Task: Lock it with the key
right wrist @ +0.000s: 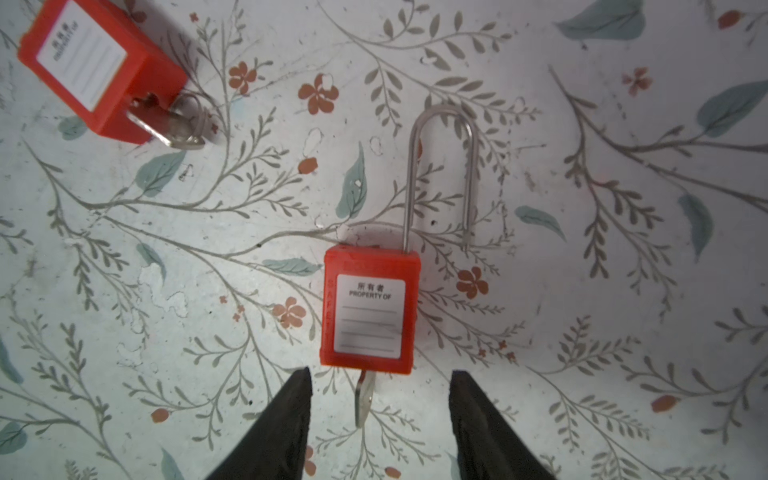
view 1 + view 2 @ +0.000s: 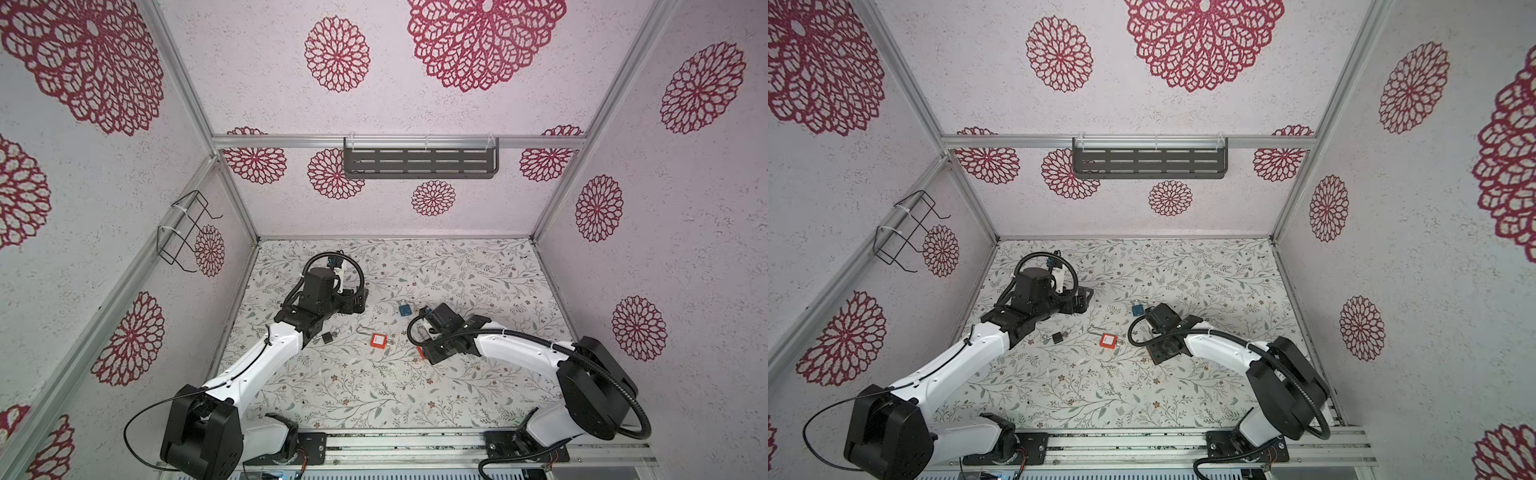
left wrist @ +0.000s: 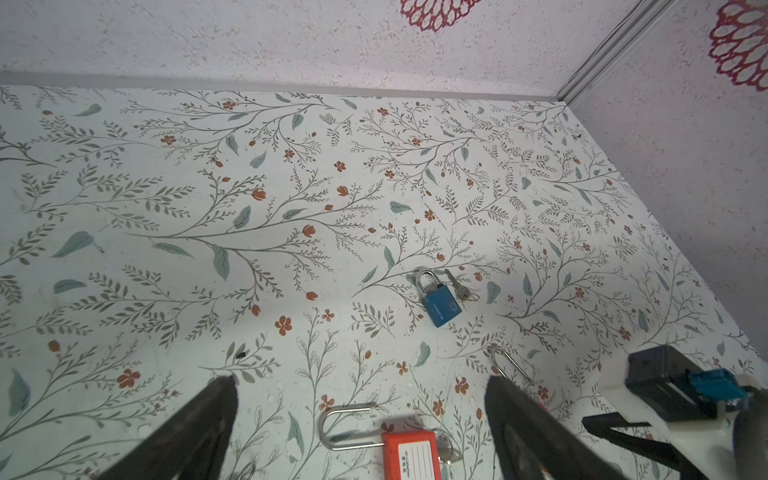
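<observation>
Red safety padlock (image 1: 368, 316): lies flat, label up, on the floral tabletop (image 1: 623, 282), directly ahead of the right gripper (image 1: 381, 374). In both top views that gripper hides nearly all of it.
Shackle (image 1: 440, 120): one leg sits in the body and the other hangs free beside it. Judged not yet locked.
Key (image 1: 365, 399): seated in the keyway at the body's base. Its exposed end lies between the right fingers and touches neither.
Right gripper: jaws apart, one either side of the key, clamped on nothing.
Progress: key is inserted. Judged outstanding are swinging the free leg over its hole, pressing the shackle home and turning the key.
Left gripper (image 3: 360, 380): jaws wide apart, empty, well apart from the task lock.
Second red padlock (image 1: 104, 70): near the first, key with ring in its base. The left wrist view shows one shackle leg free.
Blue padlock (image 3: 440, 305): farther back, shackle apparently closed, loose keys just beside it.
Black padlock (image 2: 328, 336): beside the left forearm, state too small to tell.
Wall shelf (image 2: 419, 163): grey, slotted, on the back wall. Nothing shows in it.
Wire basket (image 2: 183, 232): on the left wall. Nothing shows in it.
</observation>
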`<state>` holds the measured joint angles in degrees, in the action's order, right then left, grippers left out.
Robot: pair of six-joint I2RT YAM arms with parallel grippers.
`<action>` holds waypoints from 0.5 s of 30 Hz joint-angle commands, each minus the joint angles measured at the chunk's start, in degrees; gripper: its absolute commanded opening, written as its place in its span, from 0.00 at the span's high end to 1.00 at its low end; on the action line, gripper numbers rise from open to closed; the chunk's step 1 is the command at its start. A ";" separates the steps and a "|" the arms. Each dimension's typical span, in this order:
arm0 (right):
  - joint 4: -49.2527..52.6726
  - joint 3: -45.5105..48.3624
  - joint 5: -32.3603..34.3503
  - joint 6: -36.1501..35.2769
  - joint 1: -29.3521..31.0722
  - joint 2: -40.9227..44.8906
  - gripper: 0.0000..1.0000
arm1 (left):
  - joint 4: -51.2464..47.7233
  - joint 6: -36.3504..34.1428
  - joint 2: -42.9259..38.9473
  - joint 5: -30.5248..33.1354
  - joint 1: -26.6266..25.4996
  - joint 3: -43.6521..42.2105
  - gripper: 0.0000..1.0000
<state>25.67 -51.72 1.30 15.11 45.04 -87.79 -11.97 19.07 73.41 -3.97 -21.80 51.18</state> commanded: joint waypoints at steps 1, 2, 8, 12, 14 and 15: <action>1.26 -2.74 3.02 0.11 0.66 -0.20 0.42 | -0.95 0.62 0.16 0.36 0.12 0.24 0.03; 1.39 -3.00 3.34 0.25 0.64 -0.49 0.41 | -1.03 0.61 0.16 0.29 0.10 0.16 0.03; 1.58 -3.65 2.27 0.21 0.68 -2.85 0.36 | -1.05 0.44 0.23 0.62 0.10 0.15 0.03; 1.83 -4.50 1.78 0.44 0.75 -4.86 0.36 | -1.33 0.23 0.33 0.63 0.12 0.50 0.03; 2.01 -4.96 1.74 0.48 0.72 -5.86 0.36 | -1.52 0.08 0.33 0.62 0.09 0.60 0.03; 2.09 -5.20 1.77 0.46 0.71 -6.28 0.36 | -1.55 0.10 0.33 0.62 0.09 0.68 0.03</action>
<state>26.22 -54.89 2.76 15.11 45.54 -93.78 -13.04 19.18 73.43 -3.75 -21.80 51.18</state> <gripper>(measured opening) 0.638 0.973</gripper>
